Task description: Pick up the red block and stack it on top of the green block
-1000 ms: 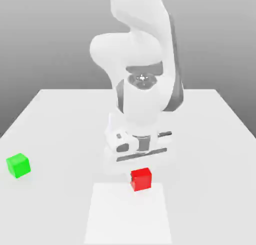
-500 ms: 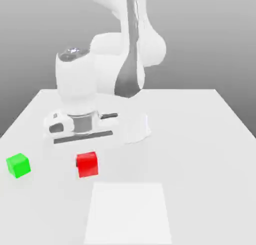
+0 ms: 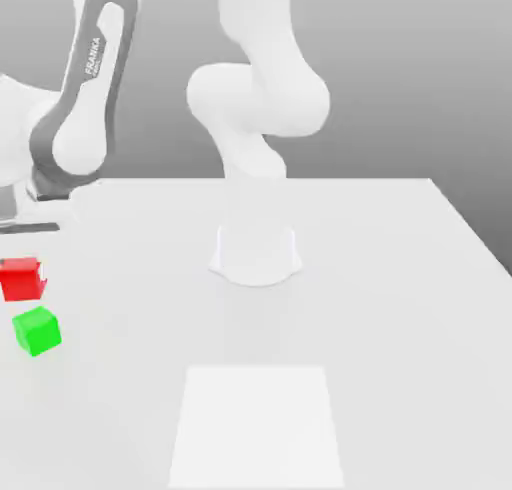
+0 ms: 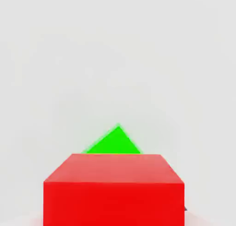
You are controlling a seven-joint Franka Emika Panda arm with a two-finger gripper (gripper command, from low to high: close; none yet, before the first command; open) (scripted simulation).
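Observation:
The red block (image 3: 19,279) hangs just above the table at the exterior view's far left, with my gripper (image 3: 21,275) shut on it under the white hand. The green block (image 3: 37,330) rests on the table right below it, slightly nearer the front, with a small gap between the two cubes. In the hand view the red block (image 4: 114,189) sits close to the camera and a corner of the green block (image 4: 114,142) peeks out past it.
The arm's white base (image 3: 256,258) stands mid-table, and its links arch over to the left edge. A paler square patch (image 3: 258,423) marks the white table (image 3: 400,308) near the front. The table's left edge runs close to the cubes.
The arm has swung to the exterior view's left, carrying the red block from the front middle of the table to just above the green block. The green block has not moved.

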